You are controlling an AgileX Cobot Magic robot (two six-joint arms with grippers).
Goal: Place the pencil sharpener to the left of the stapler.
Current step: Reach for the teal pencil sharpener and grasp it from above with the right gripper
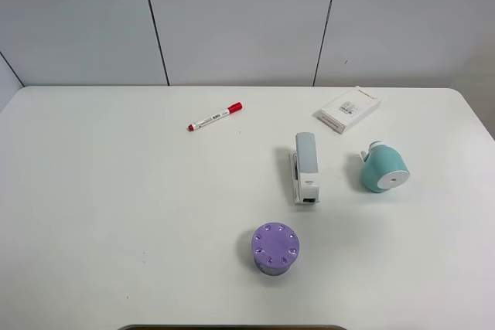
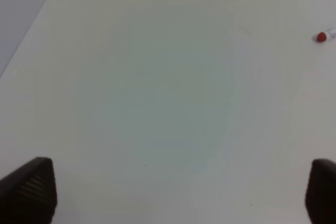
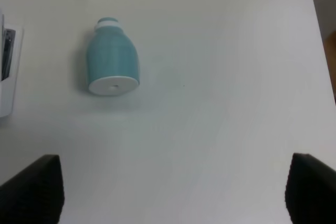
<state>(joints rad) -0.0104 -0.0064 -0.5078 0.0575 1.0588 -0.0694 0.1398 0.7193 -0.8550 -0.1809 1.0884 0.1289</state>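
Pencil sharpener [image 1: 383,169], teal with a white cap and a flat white face, lay on its side on the white table [image 1: 116,214]. In the high view it was at about 3 o'clock from the stapler [image 1: 306,166], near it but with bare table between them. Its white face with the small hole pointed toward 5 o'clock and its cap toward 11 o'clock. The pencil sharpener was thus on the stapler's right side, not its left.

The grey and white stapler lay lengthwise along the 12-to-6 line, near the middle of the table. A red-capped white marker [image 1: 215,117] lay well apart at about 10 o'clock from the stapler, its cap toward 2 o'clock. A small white box [image 1: 347,109] sat at about 1 o'clock from the stapler and 11 o'clock from the pencil sharpener. A purple cylinder [image 1: 275,248] with dots on top stood upright at about 7 o'clock from the stapler.

The left gripper [image 2: 175,192] hung over bare table. Its two dark ribbed fingertips [image 2: 29,190] were spread wide with nothing between them, and only the marker's red tip showed far ahead.

The right gripper [image 3: 171,190] was likewise spread fully wide and held nothing. Its fingertips [image 3: 31,187] were clear of the pencil sharpener, which lay untouched ahead of them. An edge of the stapler and a corner of the white box showed at the borders of that wrist view.
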